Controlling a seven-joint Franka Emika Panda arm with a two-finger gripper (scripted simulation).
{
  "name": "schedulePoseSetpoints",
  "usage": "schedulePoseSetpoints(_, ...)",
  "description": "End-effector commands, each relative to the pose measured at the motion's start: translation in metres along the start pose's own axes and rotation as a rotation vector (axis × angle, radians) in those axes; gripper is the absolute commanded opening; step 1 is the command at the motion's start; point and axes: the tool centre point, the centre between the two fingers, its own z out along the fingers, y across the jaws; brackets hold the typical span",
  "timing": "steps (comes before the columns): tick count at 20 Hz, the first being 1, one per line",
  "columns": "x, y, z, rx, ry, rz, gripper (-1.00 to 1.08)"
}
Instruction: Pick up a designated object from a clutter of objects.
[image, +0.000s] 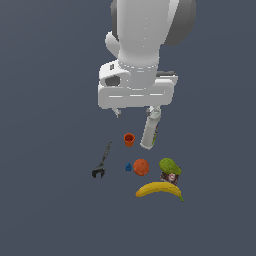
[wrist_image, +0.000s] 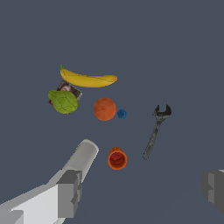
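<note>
The designated object, a smooth orange fruit (image: 141, 167) (wrist_image: 104, 109), lies on the dark floor among the clutter of objects. A tiny blue piece (image: 128, 167) (wrist_image: 121, 113) lies right beside it. A yellow banana (image: 159, 189) (wrist_image: 87, 80) and a green-topped dark item (image: 170, 170) (wrist_image: 63, 100) lie close by. My gripper (image: 135, 112) (wrist_image: 142, 190) hangs open and empty well above the floor. It is near the white bottle (image: 150, 130) (wrist_image: 83, 159) and the orange cup (image: 129, 139) (wrist_image: 117, 158), apart from the fruit.
A dark wrench (image: 102, 162) (wrist_image: 155, 131) lies towards the exterior view's left of the cup and fruit. The arm's white body fills the top of the exterior view. The floor is a plain dark grey.
</note>
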Motion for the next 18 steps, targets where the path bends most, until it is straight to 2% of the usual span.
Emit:
schedulePoseSetpoints(1,0.006,-0.002,0.013,-0.001,-0.003,-0.033,1.00)
schedulePoseSetpoints(6,0.023,-0.007,0.051,0.000,-0.008,-0.128,1.00)
schedulePoseSetpoints(18,0.053,-0.029,0.171,0.019,-0.019,-0.410,1.00)
